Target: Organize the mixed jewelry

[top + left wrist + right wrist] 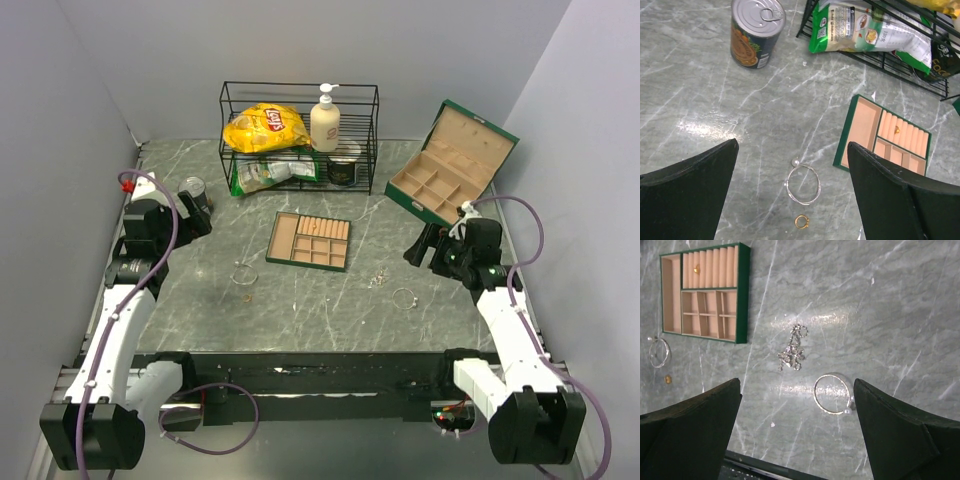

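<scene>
The mixed jewelry lies loose on the marble table. A silver bangle with a pearl end [803,184] and a small gold ring [801,221] lie below my open left gripper [792,145], between its fingers and untouched. A crumpled silver chain [793,351] and a second pearl-tipped bangle [832,394] lie under my open right gripper [797,385], the bangle close to the right finger. In the top view these are the left bangle [243,270], the chain [378,279] and the right bangle [403,297]. A gold bit [897,129] sits in the flat tan divider tray [272,243].
The green jewelry box [450,165] stands open at the back right. A black wire rack [372,140] at the back holds a yellow chip bag, a green packet, a lotion bottle and a tin. A can [756,31] stands near the left arm. Walls close in on both sides.
</scene>
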Robot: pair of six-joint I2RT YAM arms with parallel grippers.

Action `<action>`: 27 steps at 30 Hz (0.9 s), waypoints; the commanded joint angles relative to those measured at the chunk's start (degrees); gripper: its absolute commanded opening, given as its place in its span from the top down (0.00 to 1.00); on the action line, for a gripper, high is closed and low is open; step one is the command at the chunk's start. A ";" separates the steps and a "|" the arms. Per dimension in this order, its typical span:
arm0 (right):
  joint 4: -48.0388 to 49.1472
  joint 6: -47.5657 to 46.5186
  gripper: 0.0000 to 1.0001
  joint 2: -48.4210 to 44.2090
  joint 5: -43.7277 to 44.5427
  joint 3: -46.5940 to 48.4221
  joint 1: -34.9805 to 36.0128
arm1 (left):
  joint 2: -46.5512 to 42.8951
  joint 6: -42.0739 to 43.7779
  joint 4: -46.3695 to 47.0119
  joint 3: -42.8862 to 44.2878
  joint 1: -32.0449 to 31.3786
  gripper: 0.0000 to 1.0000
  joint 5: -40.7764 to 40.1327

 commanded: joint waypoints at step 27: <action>-0.81 -0.70 0.08 19.96 6.21 12.93 12.01 | 8.86 3.24 4.46 0.17 0.12 0.04 7.06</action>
